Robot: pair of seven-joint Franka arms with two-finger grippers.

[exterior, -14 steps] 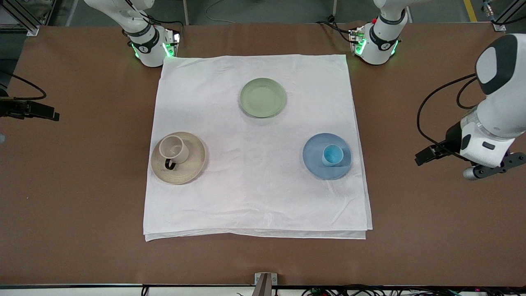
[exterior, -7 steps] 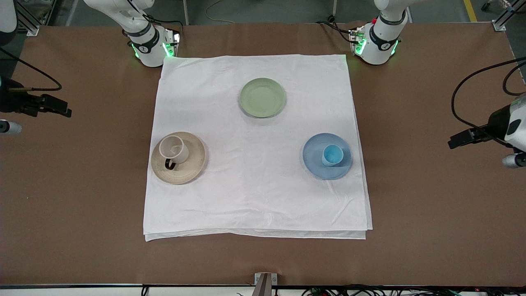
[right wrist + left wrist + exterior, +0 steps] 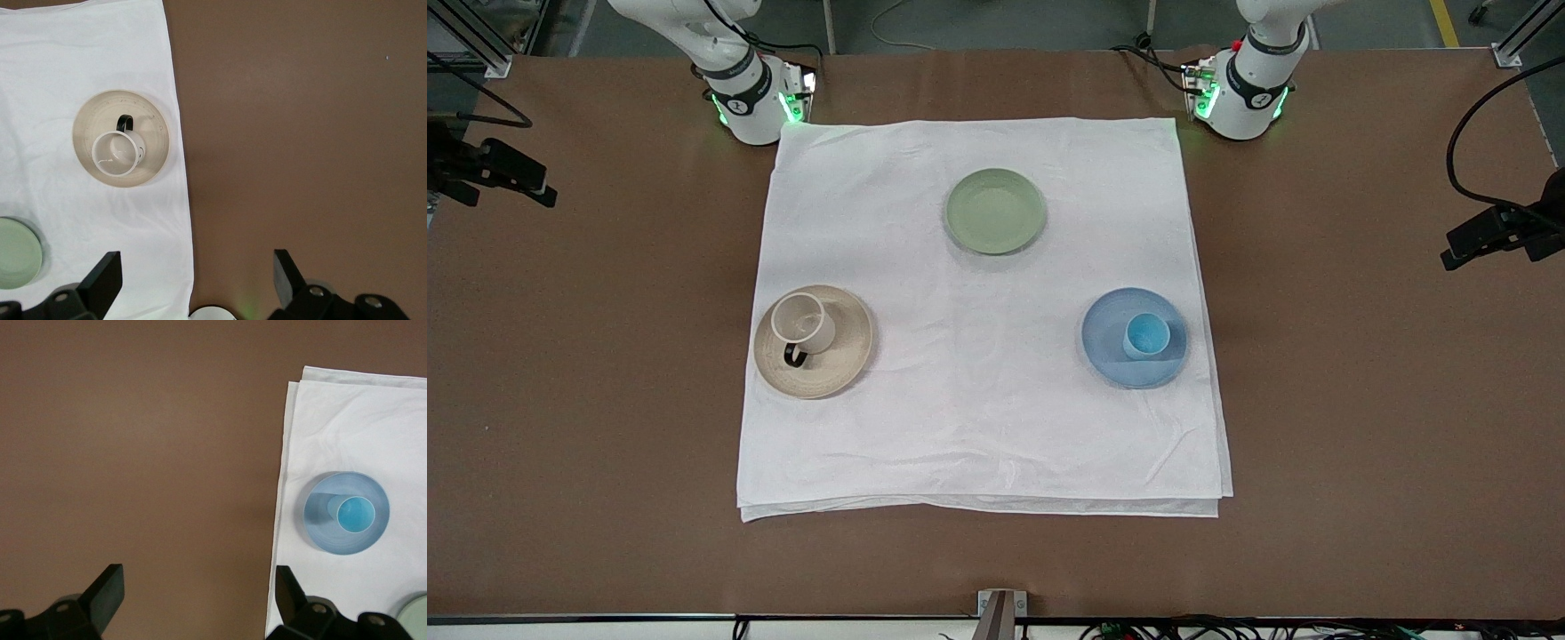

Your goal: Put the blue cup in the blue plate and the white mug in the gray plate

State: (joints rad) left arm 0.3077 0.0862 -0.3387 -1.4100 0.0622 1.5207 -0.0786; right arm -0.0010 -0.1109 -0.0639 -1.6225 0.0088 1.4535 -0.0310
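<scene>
The small light-blue cup (image 3: 1146, 335) stands upright in the blue plate (image 3: 1112, 351); both also show in the left wrist view, the cup (image 3: 354, 513) in the plate (image 3: 320, 533). The cream-white mug (image 3: 802, 322) with its dark handle stands in the beige-grey plate (image 3: 845, 356); the right wrist view shows the mug (image 3: 119, 155) in the plate (image 3: 155, 127). My left gripper (image 3: 198, 587) is open and empty, high over bare table at the left arm's end. My right gripper (image 3: 195, 267) is open and empty, high over the cloth's edge at the right arm's end.
A pale green plate (image 3: 995, 211) lies empty on the white cloth (image 3: 978, 427), closer to the robot bases. The cloth covers the middle of the brown table (image 3: 1360, 444). Only dark parts of each hand show at the front view's side edges.
Both arms have drawn back from the plates toward the table's ends and risen; the left arm's white wrist has left the front view. Cup, mug and plates have not moved.
</scene>
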